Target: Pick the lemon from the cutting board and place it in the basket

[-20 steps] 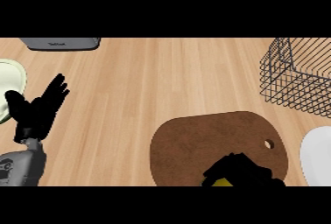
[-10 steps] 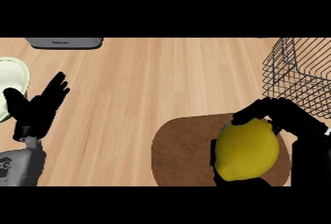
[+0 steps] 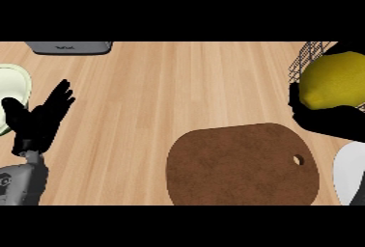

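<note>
The lemon is off the board. It is up in the air, past the board's far right corner, in the right hand. The black fingers curl round it from below and behind, so the hand has hold of it. The basket is just behind the lemon, past that same corner. Only a bit of its wire wall shows.

So the picking up looks done, and the step in hand is the carry to the basket. Next, I think, the hand must go a bit more right and away from the board, get over the wire rim, then come down and let go. The rim is the thing to watch — the lemon is close to it and could bump it.

A white plate lies just right of the board, under the hand. Lots of wood counter shows left of the board and beyond it — good room to move. The left hand rests open, fingers up, far left of the board, by a pale green plate.
</note>
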